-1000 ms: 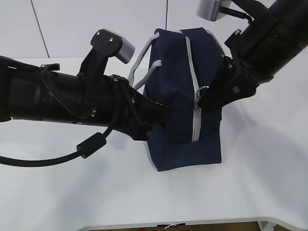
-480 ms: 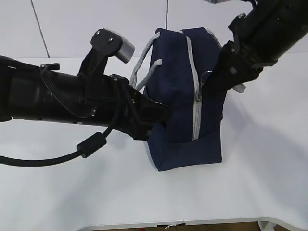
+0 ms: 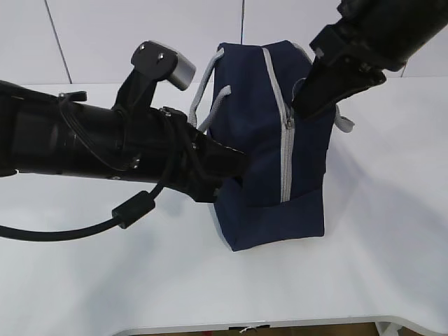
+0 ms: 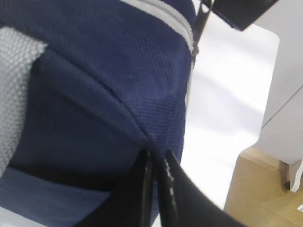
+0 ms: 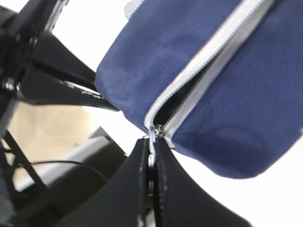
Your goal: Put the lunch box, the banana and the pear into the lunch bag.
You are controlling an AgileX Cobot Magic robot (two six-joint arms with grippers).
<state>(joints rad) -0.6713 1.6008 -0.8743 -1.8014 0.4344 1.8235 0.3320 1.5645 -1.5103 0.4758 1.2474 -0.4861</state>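
The navy lunch bag (image 3: 269, 154) stands on the white table, its grey zipper (image 3: 285, 150) facing me. My left gripper (image 4: 155, 163) is shut on a fold of the bag's fabric (image 4: 151, 142) at its lower left end. My right gripper (image 5: 152, 146) is shut on the metal ring pull (image 5: 152, 135) of the zipper; the zipper (image 5: 189, 90) gapes a little just beyond the slider. In the exterior view the right gripper (image 3: 302, 105) is at the bag's upper right side. The lunch box, banana and pear are out of view.
The left arm (image 3: 84, 143) lies across the left half of the table with a black cable (image 3: 133, 208) hanging under it. The table's front edge (image 3: 266, 323) runs along the bottom. Grey webbing handles (image 3: 210, 94) hang on the bag's left side.
My right gripper has risen up and back along the bag with the ring pull, drawing the slider up the zipper. The bag's top has tilted slightly left. The left arm has held still.
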